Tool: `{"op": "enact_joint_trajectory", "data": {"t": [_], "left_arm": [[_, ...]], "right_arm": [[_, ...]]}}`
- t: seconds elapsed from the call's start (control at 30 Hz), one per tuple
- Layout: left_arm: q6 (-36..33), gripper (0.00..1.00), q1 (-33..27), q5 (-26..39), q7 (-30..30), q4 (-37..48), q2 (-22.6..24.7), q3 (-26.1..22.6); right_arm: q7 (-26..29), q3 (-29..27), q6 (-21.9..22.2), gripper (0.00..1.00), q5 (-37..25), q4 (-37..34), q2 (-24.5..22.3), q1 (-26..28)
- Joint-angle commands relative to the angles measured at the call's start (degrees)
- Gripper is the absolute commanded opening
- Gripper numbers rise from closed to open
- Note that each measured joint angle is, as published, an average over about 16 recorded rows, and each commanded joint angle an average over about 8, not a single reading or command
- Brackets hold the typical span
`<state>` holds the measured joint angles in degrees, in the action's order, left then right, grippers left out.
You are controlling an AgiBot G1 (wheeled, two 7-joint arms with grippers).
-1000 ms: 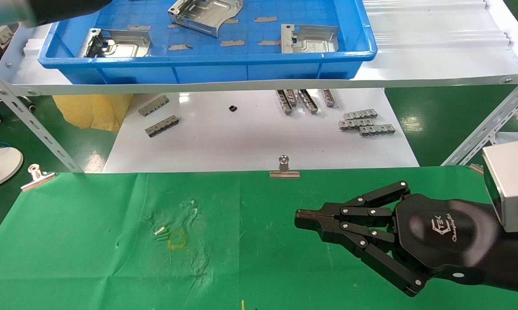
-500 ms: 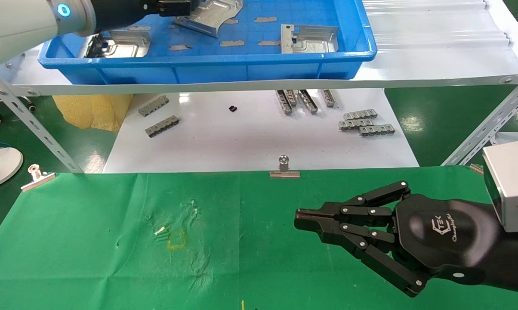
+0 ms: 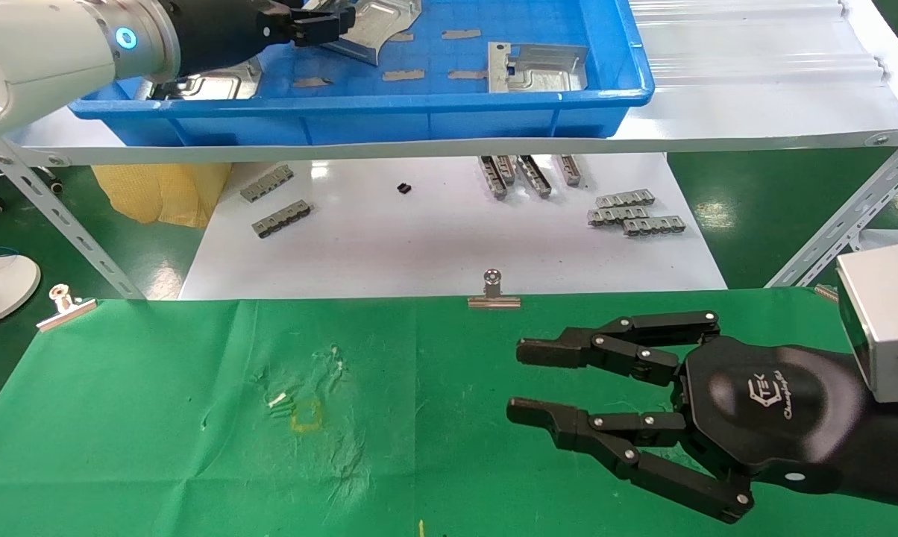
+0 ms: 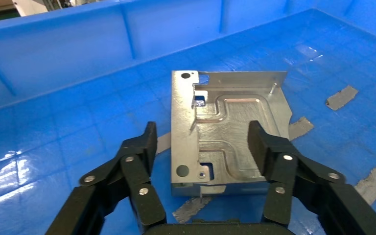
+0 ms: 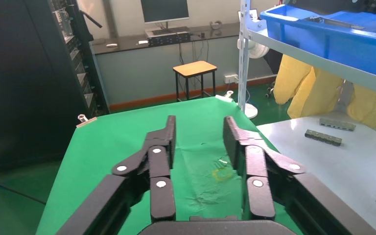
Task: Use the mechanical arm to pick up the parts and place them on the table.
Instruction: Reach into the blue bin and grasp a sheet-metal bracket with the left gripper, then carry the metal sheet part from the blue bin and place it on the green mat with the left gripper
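Three silvery parts lie in the blue tray: one at the back, one at the right, and one at the left partly hidden by my left arm. My left gripper is open at the back part. In the left wrist view its gripper has one finger on each side of that part, which lies flat on the tray floor. My right gripper is open and empty, high over the green cloth table. It also shows in the right wrist view.
The tray stands on a raised white shelf with slanted metal legs. Below lies a white tabletop with grey comb-like strips. Flat grey tabs lie in the tray. Binder clips hold the cloth's far edge.
My left arm has reached farther right into the tray, up to the back part. My right gripper has gone from shut to open, staying in place.
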<state>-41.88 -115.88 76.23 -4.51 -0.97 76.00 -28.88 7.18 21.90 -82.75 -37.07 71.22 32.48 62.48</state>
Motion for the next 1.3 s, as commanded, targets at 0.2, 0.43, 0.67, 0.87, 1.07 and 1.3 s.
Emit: {"op": "enact_joint_trajectory", "data": {"t": [0.2, 0.43, 0.67, 0.87, 1.07, 1.3], "left_arm": [[1.31, 0.0, 0.61, -0.55, 1.07, -0.59, 0.24, 0.37], [2.62, 0.0, 0.88, -1.08, 2.2, -0.83, 0.32, 0.71], [2.63, 0.0, 0.83, -1.23, 2.68, -0.7, 0.31, 0.77], [0.43, 0.0, 0.18, -1.79, 3.78, -1.55, -0.34, 1.11], [-6.92, 0.0, -0.64, -3.93, 6.16, -3.26, -3.26, 2.5], [-21.02, 0.0, -1.05, -4.72, 11.18, -5.55, -8.84, 2.78]], "right_arm": [[0.0, 0.0, 0.0, 1.0, 0.0, 0.0, 0.0, 0.0], [0.0, 0.0, 0.0, 1.0, 0.0, 0.0, 0.0, 0.0], [0.0, 0.0, 0.0, 1.0, 0.0, 0.0, 0.0, 0.0], [0.0, 0.0, 0.0, 1.0, 0.0, 0.0, 0.0, 0.0], [0.0, 0.0, 0.0, 1.0, 0.0, 0.0, 0.0, 0.0], [0.0, 0.01, 0.0, 1.0, 0.0, 0.0, 0.0, 0.0]]}}
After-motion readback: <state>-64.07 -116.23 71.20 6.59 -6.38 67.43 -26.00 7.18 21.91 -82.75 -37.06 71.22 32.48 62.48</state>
